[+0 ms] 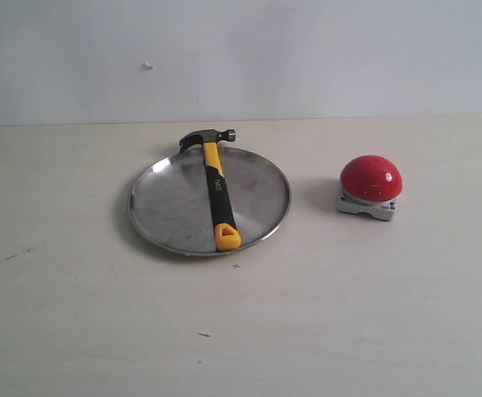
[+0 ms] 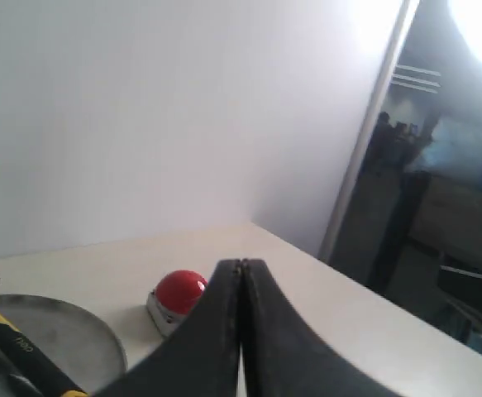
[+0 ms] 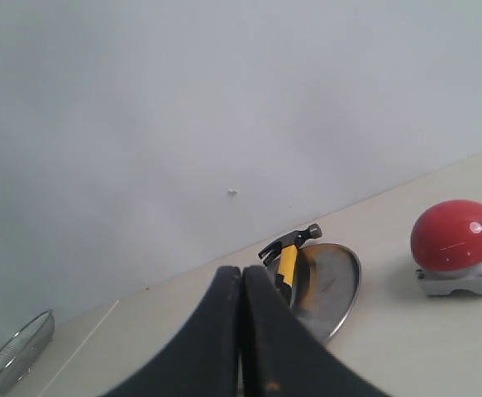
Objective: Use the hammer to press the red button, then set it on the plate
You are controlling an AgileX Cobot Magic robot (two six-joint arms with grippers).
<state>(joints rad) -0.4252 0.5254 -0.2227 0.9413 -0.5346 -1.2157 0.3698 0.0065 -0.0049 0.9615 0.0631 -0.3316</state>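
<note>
Lettering: I see pale marks on the black stretch of the hammer (image 1: 216, 194) handle, too small for me to read. Left claw (image 2: 241, 266): jaws pressed together, holding nothing; from its camera the hammer lies out ahead, well apart from the tips. On the surface (image 1: 307, 314), left to right: the plate (image 1: 162, 207) with the hammer resting across it, steel head over the far rim and the yellow holed end at the near rim; then the red button (image 1: 371, 178), near the plate but not touching it. Right claw (image 3: 241, 273): jaws closed flat, empty; the hammer sits ahead, apart from it.
</note>
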